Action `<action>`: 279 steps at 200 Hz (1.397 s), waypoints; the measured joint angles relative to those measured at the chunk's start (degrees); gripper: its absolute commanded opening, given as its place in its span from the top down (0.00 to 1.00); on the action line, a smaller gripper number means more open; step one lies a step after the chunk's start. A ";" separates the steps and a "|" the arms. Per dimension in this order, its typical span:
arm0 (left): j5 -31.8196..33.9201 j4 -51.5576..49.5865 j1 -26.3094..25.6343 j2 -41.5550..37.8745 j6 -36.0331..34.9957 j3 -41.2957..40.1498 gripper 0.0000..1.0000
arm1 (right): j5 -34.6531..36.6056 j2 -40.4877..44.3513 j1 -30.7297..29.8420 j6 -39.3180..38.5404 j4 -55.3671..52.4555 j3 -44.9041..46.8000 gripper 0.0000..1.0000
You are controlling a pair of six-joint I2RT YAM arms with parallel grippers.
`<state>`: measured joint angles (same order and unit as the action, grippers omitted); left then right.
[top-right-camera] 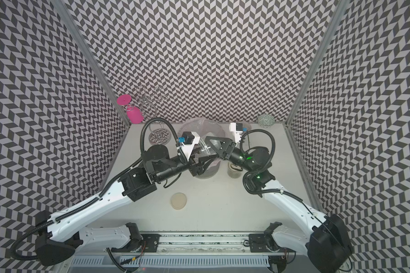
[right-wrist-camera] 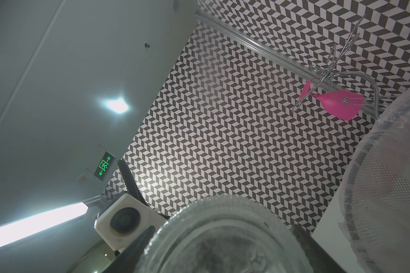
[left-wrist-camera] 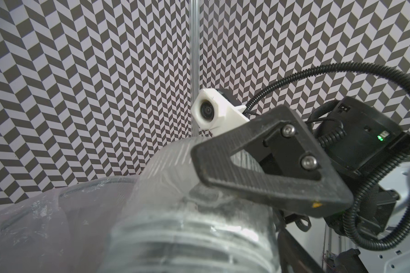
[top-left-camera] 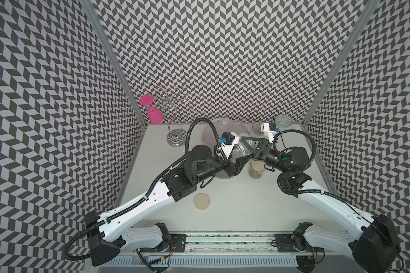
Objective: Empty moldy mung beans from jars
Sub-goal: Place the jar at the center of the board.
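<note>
A clear glass jar point(top-left-camera: 243, 149) point(top-right-camera: 207, 147) without its lid hangs tilted over the bag-lined mesh bin point(top-left-camera: 211, 126) point(top-right-camera: 191, 126). My right gripper point(top-left-camera: 244, 144) point(right-wrist-camera: 223, 262) is shut on its body, and its base shows at the bottom middle of the right wrist view. My left gripper point(top-left-camera: 237, 164) point(left-wrist-camera: 199, 264) straddles the threaded neck point(left-wrist-camera: 194, 236). One finger point(left-wrist-camera: 294, 250) lies by the glass and its partner is hidden. A cream lid point(top-left-camera: 202, 201) point(top-right-camera: 178, 200) lies loose on the table. A second jar point(top-left-camera: 256, 170) point(top-right-camera: 234, 171) stands upright under my right wrist. No mung beans show clearly.
A wire rack point(top-left-camera: 175, 138) with a pink glass point(top-left-camera: 154, 115) hung upside down stands at the back left. A patterned bowl point(top-left-camera: 283, 121) and a small dish point(top-left-camera: 258, 127) sit at the back right. Patterned walls close three sides.
</note>
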<state>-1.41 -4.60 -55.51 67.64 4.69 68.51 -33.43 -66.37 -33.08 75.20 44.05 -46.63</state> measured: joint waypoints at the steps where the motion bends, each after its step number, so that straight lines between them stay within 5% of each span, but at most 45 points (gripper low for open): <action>1: 0.02 0.02 0.00 0.04 -0.02 0.02 0.37 | 0.02 0.00 -0.04 0.00 0.00 0.00 0.29; 58: -1.18 1.55 -1.16 0.37 -0.09 0.02 0.82 | 2.12 -0.07 -1.75 0.79 -0.24 0.00 0.29; 91: -4.04 3.72 -1.38 0.00 -0.94 -0.07 0.99 | 2.84 0.00 -2.05 6.86 1.31 0.09 0.30; 157: -4.22 3.50 -1.38 -0.20 -0.92 -0.07 1.00 | 3.08 0.02 -2.16 7.28 1.29 0.13 0.28; 197: -2.91 2.34 -1.33 -0.66 0.48 -0.07 1.00 | 3.41 0.09 -2.16 3.21 0.72 0.59 0.00; 279: 4.15 -4.72 0.04 -4.70 2.80 -0.24 1.00 | 5.18 3.10 -1.97 -3.54 -0.35 1.79 0.01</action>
<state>2.74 -9.32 -55.46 62.94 7.49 68.27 -28.25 -63.26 -35.05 71.66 43.70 -44.84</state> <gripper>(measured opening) 0.116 0.993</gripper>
